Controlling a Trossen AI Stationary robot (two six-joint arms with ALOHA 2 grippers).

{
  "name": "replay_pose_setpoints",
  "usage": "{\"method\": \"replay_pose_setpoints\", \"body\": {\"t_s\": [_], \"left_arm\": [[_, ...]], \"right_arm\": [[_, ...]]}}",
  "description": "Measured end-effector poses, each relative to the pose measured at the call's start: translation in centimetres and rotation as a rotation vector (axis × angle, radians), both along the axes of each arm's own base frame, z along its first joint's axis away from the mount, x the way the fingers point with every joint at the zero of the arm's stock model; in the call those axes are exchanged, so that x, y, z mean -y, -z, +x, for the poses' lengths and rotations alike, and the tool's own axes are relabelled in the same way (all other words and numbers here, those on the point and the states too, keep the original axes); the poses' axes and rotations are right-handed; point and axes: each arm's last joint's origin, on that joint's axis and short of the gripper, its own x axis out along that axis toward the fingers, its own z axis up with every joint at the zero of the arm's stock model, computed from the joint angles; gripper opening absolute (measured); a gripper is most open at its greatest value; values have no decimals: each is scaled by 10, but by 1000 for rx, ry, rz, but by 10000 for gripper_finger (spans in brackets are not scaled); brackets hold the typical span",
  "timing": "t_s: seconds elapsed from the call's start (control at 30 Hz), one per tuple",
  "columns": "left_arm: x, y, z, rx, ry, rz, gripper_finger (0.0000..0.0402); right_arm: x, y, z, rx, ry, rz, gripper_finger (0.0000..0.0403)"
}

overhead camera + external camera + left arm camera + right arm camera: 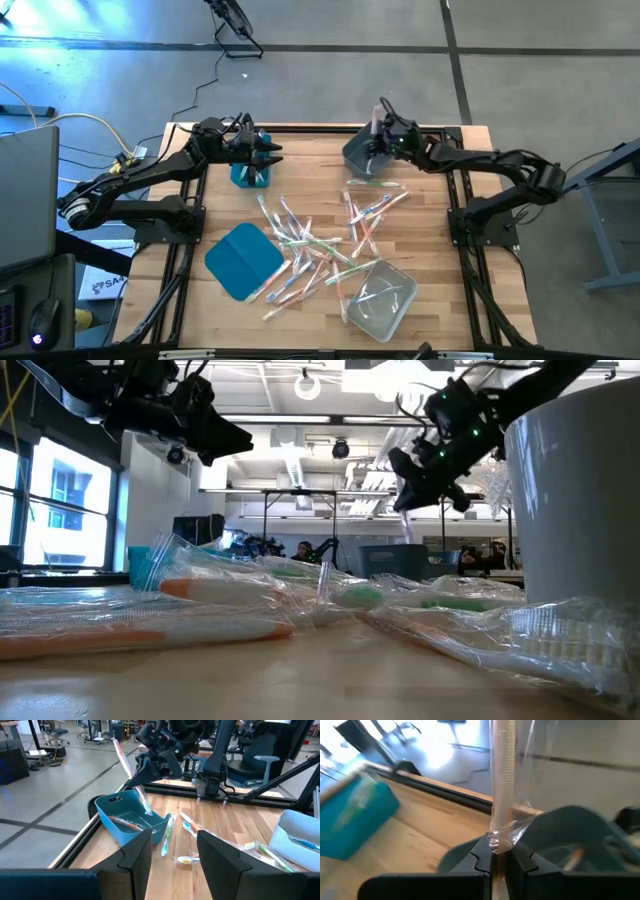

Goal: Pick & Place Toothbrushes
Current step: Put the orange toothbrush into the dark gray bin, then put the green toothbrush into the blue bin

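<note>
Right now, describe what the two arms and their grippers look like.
Both arms are dark, near-black jointed links on black bases bolted to black rails along the wooden table. The left gripper has two broad, flat, matte black fingers with angled tips. The right gripper has black fingers with notched inner edges. Small green lights glow at the right wrist, and thin black cabling loops over both wrists.

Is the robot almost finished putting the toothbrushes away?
Not nearly. Done: the grey bin holds at least one toothbrush, and so does the teal bin. In hand: the right gripper is shut on a wrapped toothbrush, held above the grey bin. The left gripper is open over the teal bin. Left: a big pile of toothbrushes on the table.
</note>
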Motion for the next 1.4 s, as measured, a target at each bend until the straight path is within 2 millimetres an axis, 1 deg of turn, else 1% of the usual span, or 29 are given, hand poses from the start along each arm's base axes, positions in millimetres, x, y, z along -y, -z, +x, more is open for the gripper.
{"method": "replay_pose_setpoints", "body": {"t_s": [0.1,0.17,0.3,0.43,0.67,0.83,1.0,1.23,1.4], "left_arm": [[0,0,0,0,0,0,154],[0,0,0,0,0,0,154],[0,0,0,0,0,0,154],[0,0,0,2,0,1,154],[0,0,0,1,-1,0,154],[0,0,0,1,-1,-1,154],[0,0,0,1,-1,-1,154],[0,0,0,0,0,-1,154],[0,0,0,0,0,-1,154]], "right_arm": [[3,10,-8,75,7,25,13],[3,17,-12,77,23,48,13],[2,25,-17,77,40,79,13],[-1,31,-15,59,30,93,13],[1,44,-11,42,41,133,19],[3,52,-9,30,50,159,47],[3,51,-10,43,111,150,76],[3,51,-10,36,108,143,128],[2,43,-11,49,91,119,145]]}}
